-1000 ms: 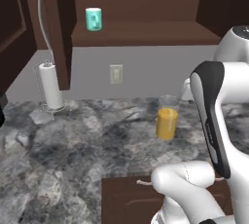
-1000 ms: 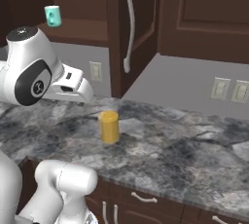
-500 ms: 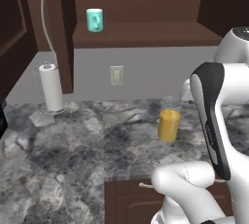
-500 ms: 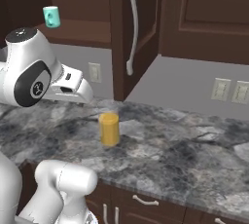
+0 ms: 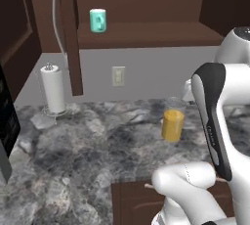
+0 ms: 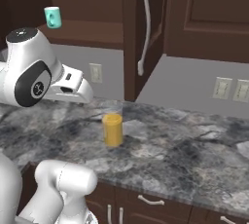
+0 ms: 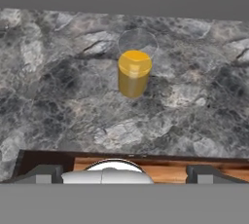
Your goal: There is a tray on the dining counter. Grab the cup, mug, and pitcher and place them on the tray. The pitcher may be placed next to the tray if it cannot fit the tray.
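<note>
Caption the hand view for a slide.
Open tool above the counter's front edge, facing the cup upright on the marbled counter.

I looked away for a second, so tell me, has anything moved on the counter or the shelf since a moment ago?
Nothing visibly changed. The cup stands in the same spot on the counter, the mug sits on the shelf, and the hand hangs open by the counter, holding nothing.

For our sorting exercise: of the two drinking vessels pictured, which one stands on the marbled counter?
The cup, clear glass with orange-yellow liquid, stands on the counter; the teal mug sits on the cabinet shelf.
</note>
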Controlling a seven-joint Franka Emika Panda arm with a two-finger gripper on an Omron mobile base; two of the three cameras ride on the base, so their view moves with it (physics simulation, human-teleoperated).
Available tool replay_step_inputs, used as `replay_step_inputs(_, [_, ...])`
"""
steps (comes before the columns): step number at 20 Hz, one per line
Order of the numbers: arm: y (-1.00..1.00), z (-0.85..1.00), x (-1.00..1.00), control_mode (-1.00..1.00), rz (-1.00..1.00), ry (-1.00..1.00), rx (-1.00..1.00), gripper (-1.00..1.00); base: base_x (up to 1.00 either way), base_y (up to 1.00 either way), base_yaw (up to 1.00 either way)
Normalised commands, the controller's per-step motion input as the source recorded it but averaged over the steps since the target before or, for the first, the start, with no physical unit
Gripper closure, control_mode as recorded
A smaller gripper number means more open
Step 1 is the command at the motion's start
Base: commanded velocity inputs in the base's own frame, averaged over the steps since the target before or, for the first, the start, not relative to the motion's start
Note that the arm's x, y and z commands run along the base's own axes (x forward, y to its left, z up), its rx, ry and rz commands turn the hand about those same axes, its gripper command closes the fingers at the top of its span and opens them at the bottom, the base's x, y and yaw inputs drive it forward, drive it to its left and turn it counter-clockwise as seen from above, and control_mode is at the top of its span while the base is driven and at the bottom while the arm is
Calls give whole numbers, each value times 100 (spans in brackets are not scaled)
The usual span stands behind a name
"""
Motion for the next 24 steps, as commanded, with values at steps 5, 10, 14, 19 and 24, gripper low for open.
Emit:
replay_step_inputs(5, [0,0,0,100,0,0,0,-100,15,83,0])
replay_step_inputs(10, [0,0,0,100,0,0,0,-100,7,83,-4])
replay_step_inputs(14, [0,0,0,100,0,0,0,-100,10,66,-9])
replay_step_inputs(19, [0,0,0,100,0,0,0,-100,1,27,-4])
replay_step_inputs(24, [0,0,0,100,0,0,0,-100,0,0,0])
